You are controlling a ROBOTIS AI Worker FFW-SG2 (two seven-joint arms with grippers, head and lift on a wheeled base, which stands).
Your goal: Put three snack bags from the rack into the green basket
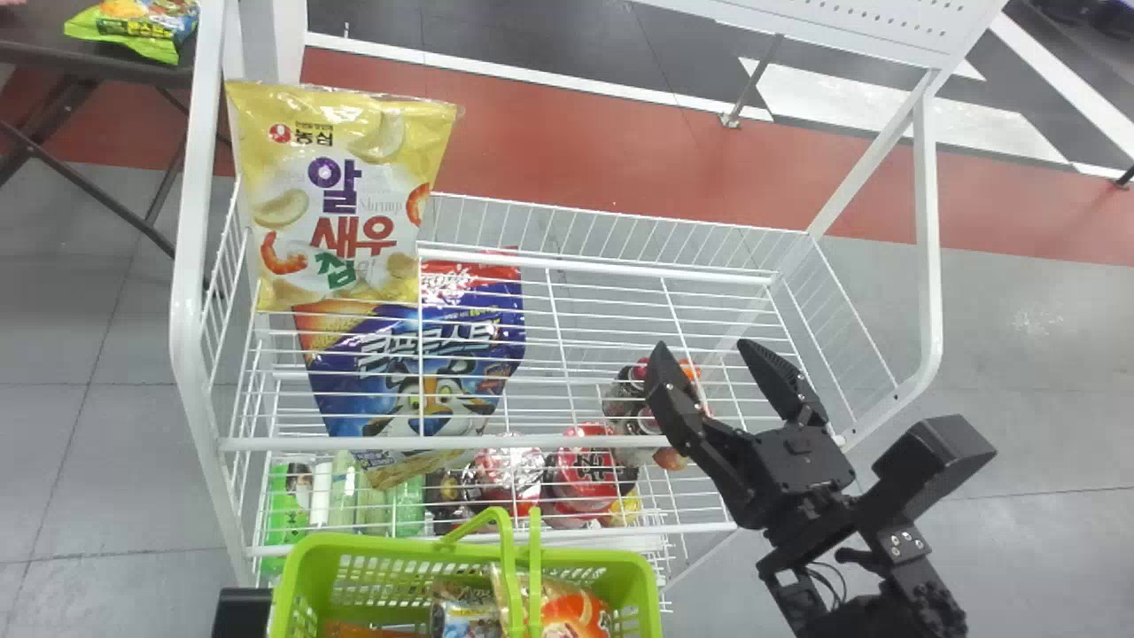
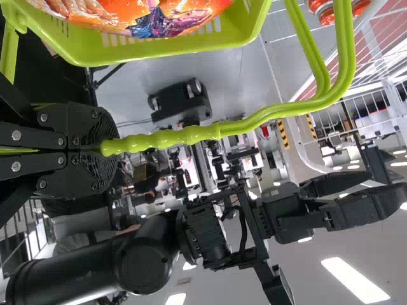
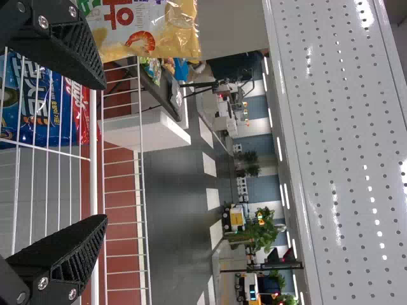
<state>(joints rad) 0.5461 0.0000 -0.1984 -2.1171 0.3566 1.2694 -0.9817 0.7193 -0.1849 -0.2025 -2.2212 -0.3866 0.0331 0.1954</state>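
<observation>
Right claw: And here's the right claw, spread open with nothing between its fingers, over the right side of the white wire rack!
Left claw: The left claw is closed firmly on the green handle!
Yellow bag: Standing tall at the rack's left end, the yellow snack bag!
Blue bag: Below it, seen through the wires, the blue bag.
Green basket: In front of the rack, the green basket, snack bags inside!
Counter: Behind, far left, a dark counter carries a green packet.
</observation>
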